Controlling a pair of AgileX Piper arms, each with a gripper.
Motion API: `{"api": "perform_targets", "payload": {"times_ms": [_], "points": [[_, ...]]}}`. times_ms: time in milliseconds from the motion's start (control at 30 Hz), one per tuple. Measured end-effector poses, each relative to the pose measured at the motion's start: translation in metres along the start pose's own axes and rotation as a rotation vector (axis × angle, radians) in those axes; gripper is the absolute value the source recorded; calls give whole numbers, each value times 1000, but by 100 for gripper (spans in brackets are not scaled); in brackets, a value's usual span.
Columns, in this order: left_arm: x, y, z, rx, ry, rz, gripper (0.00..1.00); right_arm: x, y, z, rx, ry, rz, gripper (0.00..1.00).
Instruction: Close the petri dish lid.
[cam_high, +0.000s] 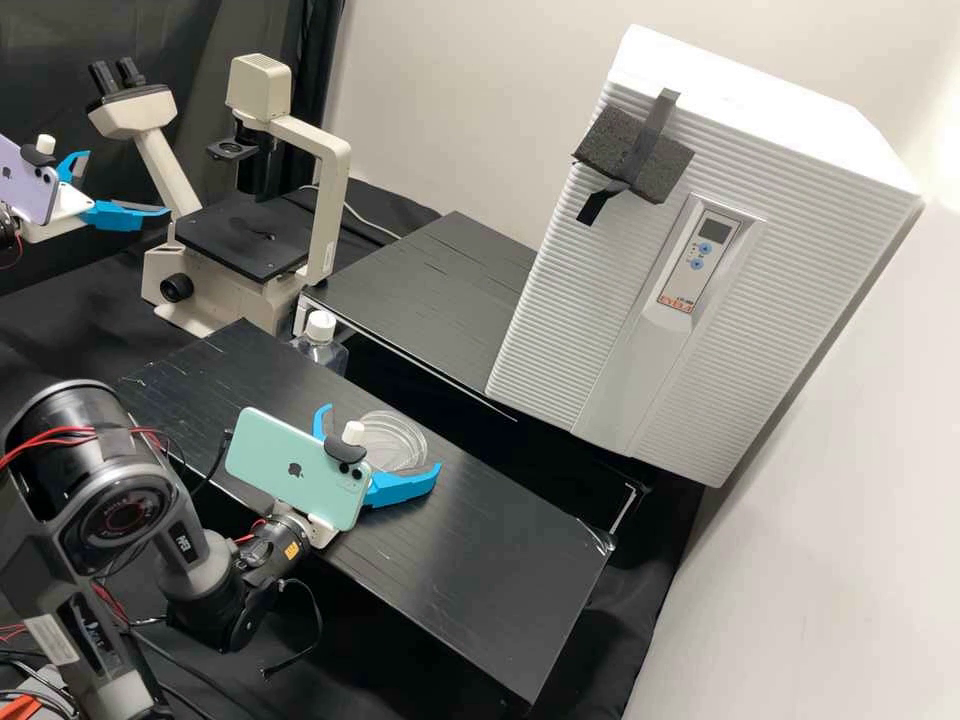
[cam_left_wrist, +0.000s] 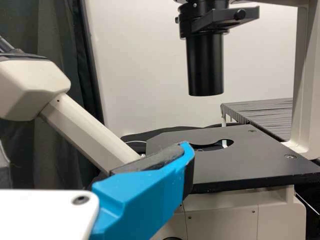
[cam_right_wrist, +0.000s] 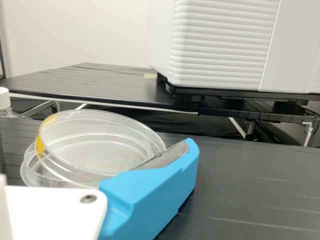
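Right gripper (cam_high: 381, 438) low over the front black bench top (cam_high: 480, 590), jaws spread wide, one blue finger to either side of the clear petri dish (cam_right_wrist: 150, 165); whether either finger touches it, cannot tell. Dish rests on that bench top, between the fingers. Right wrist view gives the dish closer: lid (cam_right_wrist: 100, 125) over the base (cam_right_wrist: 27, 172), sitting crooked, its rim out of line with the base so that an edge of the base shows beyond it; a yellow mark (cam_right_wrist: 41, 140) on the lid's rim. One blue finger crosses in front of the dish's near side there. A mint-green phone (cam_high: 290, 470) is mounted behind this gripper. Left gripper (cam_high: 126, 183) well apart from the dish, up in the air by the cream microscope (cam_high: 325, 200), jaws wide, nothing between them; a lilac phone (cam_high: 28, 190) mounted on it. Left wrist view: one blue finger in front of the flat black microscope stage (cam_left_wrist: 250, 160), a dark cylinder (cam_left_wrist: 205, 65) hanging above that stage. White-capped clear bottle (cam_high: 320, 345) stands beside the front bench top, near the microscope. Large white ribbed box (cam_high: 800, 160) on the rear black top (cam_high: 430, 280), a control panel (cam_high: 690, 265) and a dark foam block (cam_high: 625, 150) on its face.
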Motion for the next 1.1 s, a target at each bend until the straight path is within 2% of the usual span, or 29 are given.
{"api": "perform_targets", "payload": {"times_ms": [867,900,1100], "points": [[0,0,0,0,0,0,100,0,0,0,4,8,1,0],[0,0,0,0,0,0,100,0,0,0,4,8,1,100],[0,0,0,0,0,0,100,0,1,-2,-3,19,12,100]]}}
